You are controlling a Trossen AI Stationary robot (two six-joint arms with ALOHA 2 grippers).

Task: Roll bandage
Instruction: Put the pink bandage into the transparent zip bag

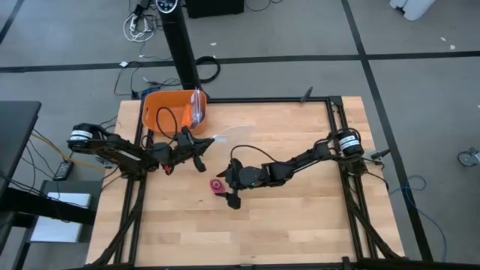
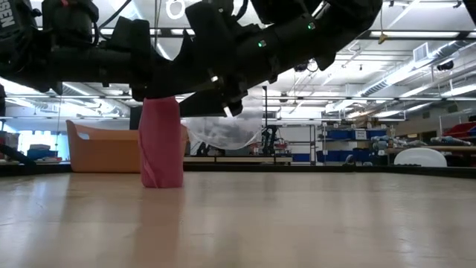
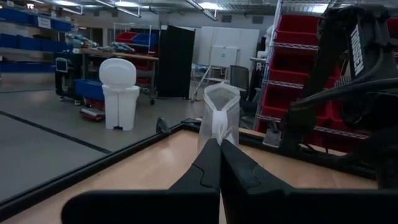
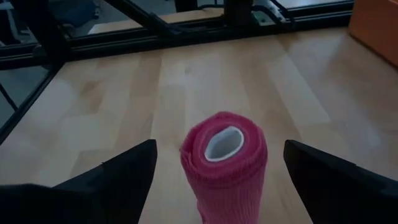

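Observation:
The magenta-pink bandage is a compact roll standing upright on its end on the wooden table, its white core facing up. The low view shows the bandage as a short pink column. My right gripper is open; its two dark fingers stand on either side of the roll with a clear gap on each side. In the high view my right gripper comes from the table's right, at the bandage. My left gripper is shut on a clear plastic bag, left of the table's middle.
An orange tub stands at the far left of the table with a clear plastic bag at its right side. A clear bag shows held in my left fingertips. A black frame rail borders the table.

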